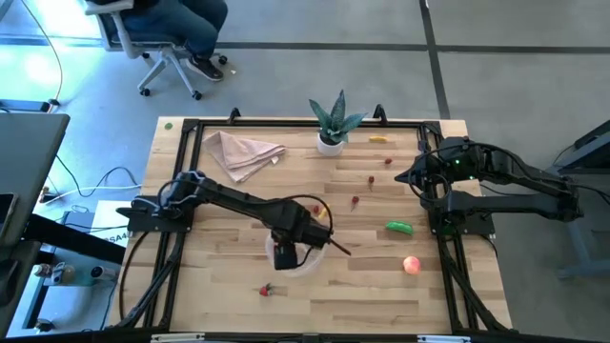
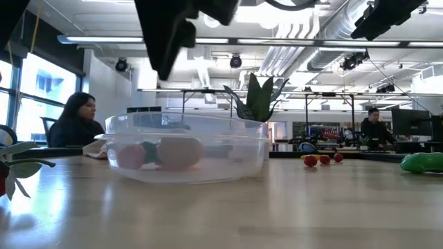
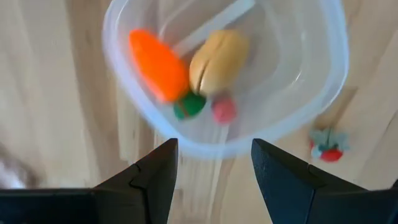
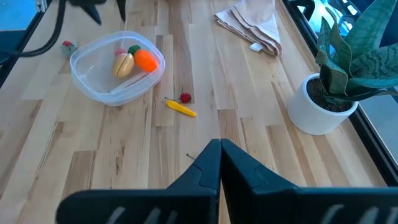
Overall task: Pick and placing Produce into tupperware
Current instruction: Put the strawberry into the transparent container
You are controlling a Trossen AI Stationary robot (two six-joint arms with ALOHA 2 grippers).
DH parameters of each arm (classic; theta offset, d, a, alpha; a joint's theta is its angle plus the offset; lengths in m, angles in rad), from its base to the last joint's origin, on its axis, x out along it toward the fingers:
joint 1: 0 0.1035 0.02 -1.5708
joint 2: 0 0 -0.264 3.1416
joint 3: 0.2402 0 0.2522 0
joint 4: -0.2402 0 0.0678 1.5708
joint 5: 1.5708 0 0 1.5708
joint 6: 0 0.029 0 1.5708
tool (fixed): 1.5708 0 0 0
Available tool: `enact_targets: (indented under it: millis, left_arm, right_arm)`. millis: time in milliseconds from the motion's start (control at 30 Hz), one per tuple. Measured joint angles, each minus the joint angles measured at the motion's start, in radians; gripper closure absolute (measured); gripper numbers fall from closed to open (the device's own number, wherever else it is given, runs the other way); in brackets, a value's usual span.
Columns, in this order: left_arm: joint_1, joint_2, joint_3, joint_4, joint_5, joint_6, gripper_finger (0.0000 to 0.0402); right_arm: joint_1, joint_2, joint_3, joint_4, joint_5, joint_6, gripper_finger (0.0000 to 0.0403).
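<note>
Left claw [image 3: 213, 163] hangs just above the tupperware [image 3: 311, 93], fingers spread, holding nothing. Tub sits mid-counter [image 1: 219, 295], front of centre, and holds three or four pieces: one orange carrot [image 3: 158, 65] with green top, one tan piece [image 3: 217, 61], one small pink bit [image 3: 224, 110] (blurred, identity unsure). Loose: strawberry [image 1: 266, 290], pea pod, peach [image 1: 411, 265]. Right claw [image 4: 219, 163] pinched closed, empty, at right edge.
</note>
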Motion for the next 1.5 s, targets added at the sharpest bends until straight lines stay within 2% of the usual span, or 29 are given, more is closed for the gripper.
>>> enact_targets:
  millis: [133,300,667,900,1033,1133,1300,1500]
  left_arm:
    - [-0.034,-0.001,0.005,-0.051,-0.004,-0.041,0.0208]
    - [-0.13,-0.001,0.005,-0.057,-0.03,-0.098,0.0208]
    - [-0.389,-0.038,-0.012,-0.055,-0.314,-0.456,0.0208]
    - [-0.518,-0.124,-0.12,-0.044,-0.452,-0.761,0.0208]
    - [-0.584,-0.208,-0.253,0.077,-0.535,-0.887,0.0208]
    - [-0.625,-0.295,-0.385,0.256,-0.611,-0.918,0.0208]
    - [-0.666,-0.458,-0.635,0.622,-0.731,-0.849,0.0208]
    - [-0.654,-0.599,-0.88,0.913,-0.743,-0.757,0.0208]
  right_arm:
    - [0.0,0.0,0.0,0.0,0.0,0.0,0.0402]
    - [0.0,0.0,0.0,0.0,0.0,0.0,0.0402]
    - [0.0,0.0,0.0,0.0,0.0,0.0,0.0402]
    - [0.0,0.0,0.0,0.0,0.0,0.0,0.0402]
    - [0.0,0.0,0.0,0.0,0.0,0.0,0.0402]
    - [0.0,0.0,0.0,0.0,0.0,0.0,0.0402]
    - [0.0,0.0,0.0,0.0,0.0,0.0,0.0402]
    - [0.0,0.0,0.0,0.0,0.0,0.0,0.0402]
